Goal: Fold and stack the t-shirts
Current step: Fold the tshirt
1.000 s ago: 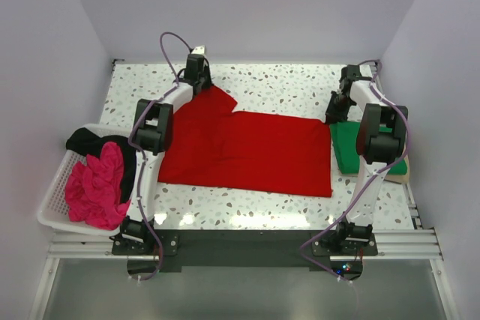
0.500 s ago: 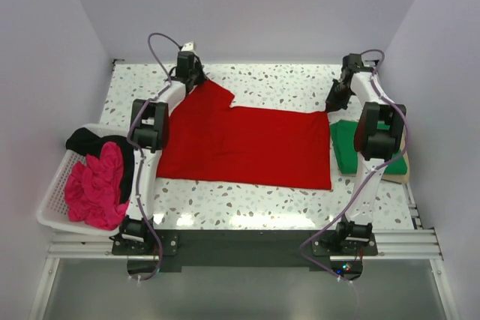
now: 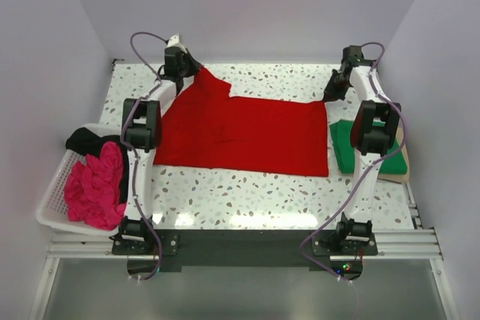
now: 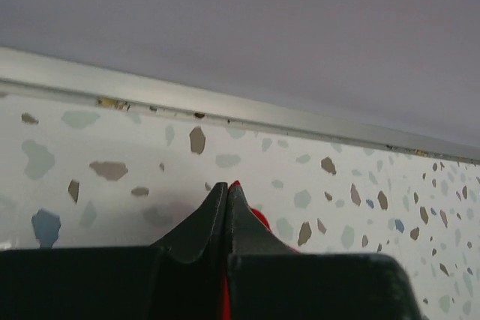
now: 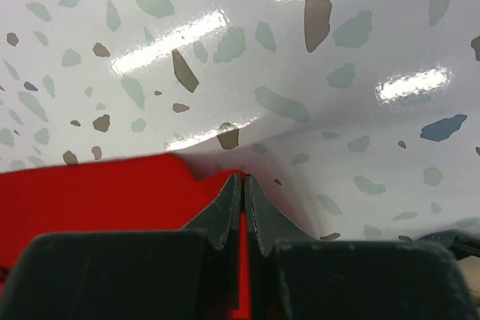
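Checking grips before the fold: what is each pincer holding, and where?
Both pinch the red t-shirt: the left pincer its far left corner, the right pincer its far right corner.

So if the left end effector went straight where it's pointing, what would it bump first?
The left end effector would probably meet bare table just ahead, before the rail and wall. Depth is hard to judge.

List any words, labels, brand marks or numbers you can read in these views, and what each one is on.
No readable text in any view.
The red t-shirt, green t-shirt, magenta t-shirt and black t-shirt: plain cloth, no print or tag showing.
The white basket and table: no label visible.
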### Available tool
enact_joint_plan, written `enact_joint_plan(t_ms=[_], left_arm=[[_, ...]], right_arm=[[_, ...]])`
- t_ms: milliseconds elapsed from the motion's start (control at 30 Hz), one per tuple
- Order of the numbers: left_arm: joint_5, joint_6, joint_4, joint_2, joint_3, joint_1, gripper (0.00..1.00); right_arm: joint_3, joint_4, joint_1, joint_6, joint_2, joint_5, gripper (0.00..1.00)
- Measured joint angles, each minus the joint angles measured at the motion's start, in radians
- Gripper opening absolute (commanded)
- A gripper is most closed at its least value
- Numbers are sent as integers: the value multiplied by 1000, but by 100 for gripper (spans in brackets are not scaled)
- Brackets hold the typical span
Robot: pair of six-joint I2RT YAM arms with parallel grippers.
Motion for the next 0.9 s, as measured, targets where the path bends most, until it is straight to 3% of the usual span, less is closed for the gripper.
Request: enact_joint_plan(t_ms=[367, 567, 900], left_arm=[[51, 31, 74, -482, -613, 16, 0], [66, 51, 117, -720, -791, 16, 0], [37, 110, 42, -953, -1047, 16, 0]], right_arm=[[-168, 11, 0, -20, -129, -60, 0], [-271, 13, 0, -45, -269, -67, 0], [-449, 10, 0, -84, -393, -90, 0]])
